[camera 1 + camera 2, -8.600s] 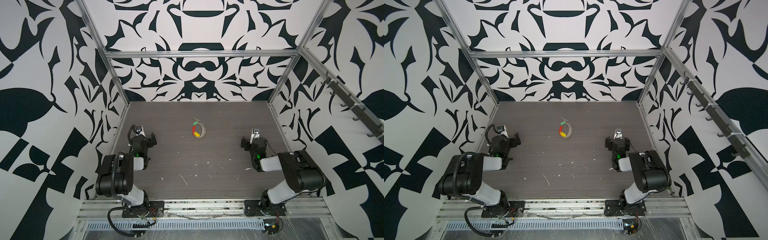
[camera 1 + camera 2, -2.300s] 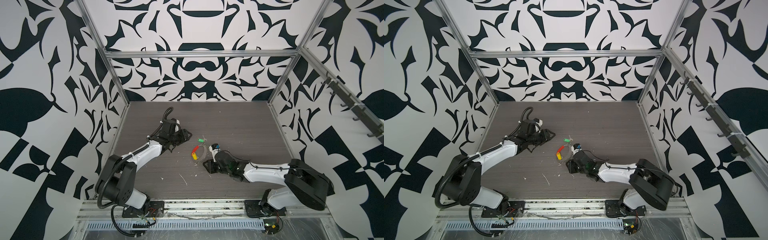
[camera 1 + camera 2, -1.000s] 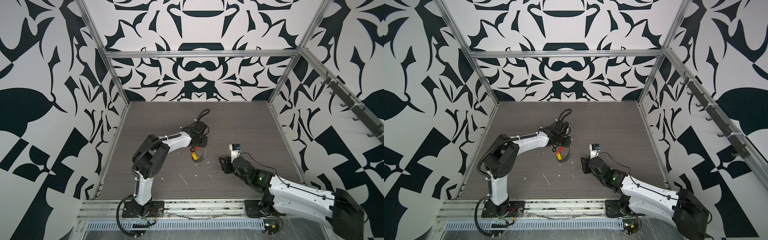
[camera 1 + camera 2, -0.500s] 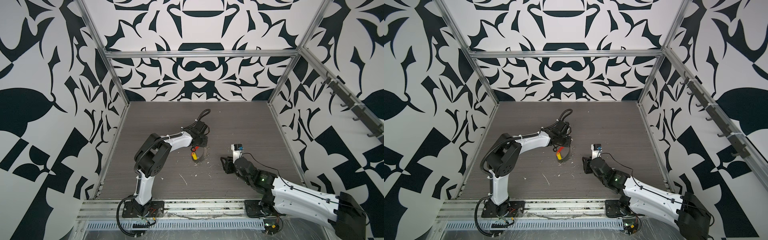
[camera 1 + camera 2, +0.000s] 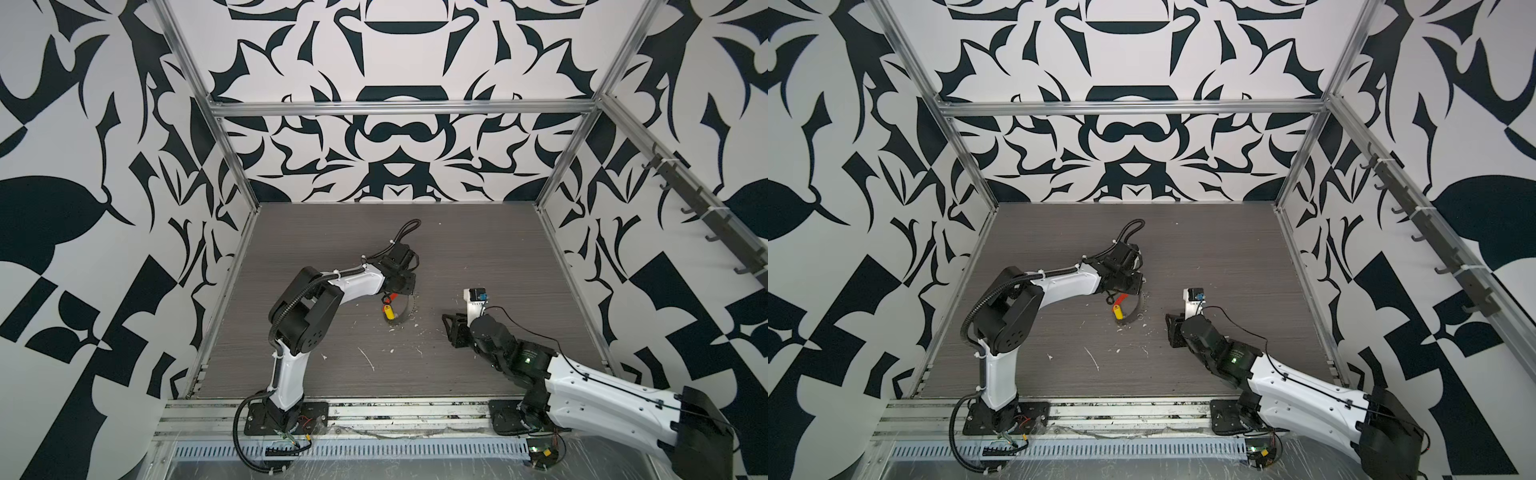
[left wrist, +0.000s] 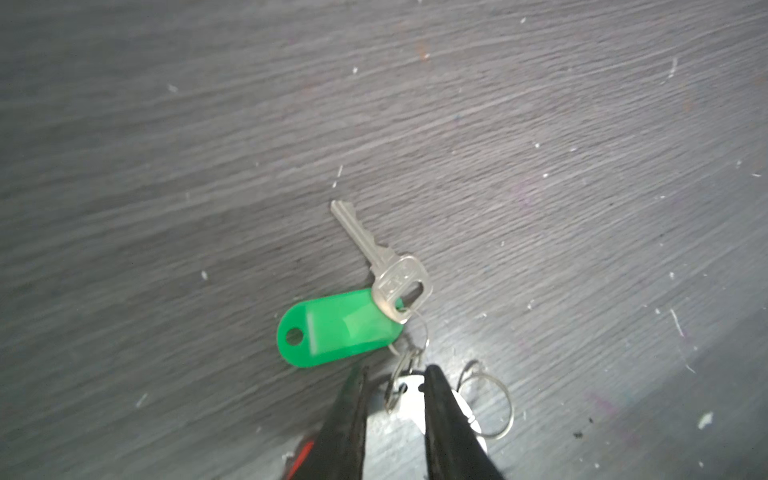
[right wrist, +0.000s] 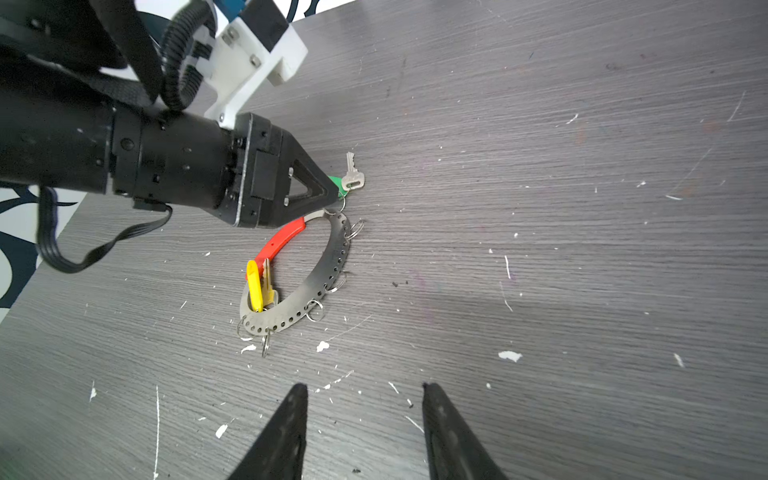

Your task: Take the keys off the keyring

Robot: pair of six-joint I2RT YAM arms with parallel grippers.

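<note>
The left hand (image 6: 397, 370) is part open around the end of the perforated grey metal keyring hoop (image 7: 337, 253); it should next close on the wire loops by the green tag.

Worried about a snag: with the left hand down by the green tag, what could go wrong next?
1. The right hand hangs open, clear of the keyring, not steadying it; a pull may drag the whole hoop.
2. The left hand straddles crowded wire loops by the green tag; it may catch the wrong one.
</note>
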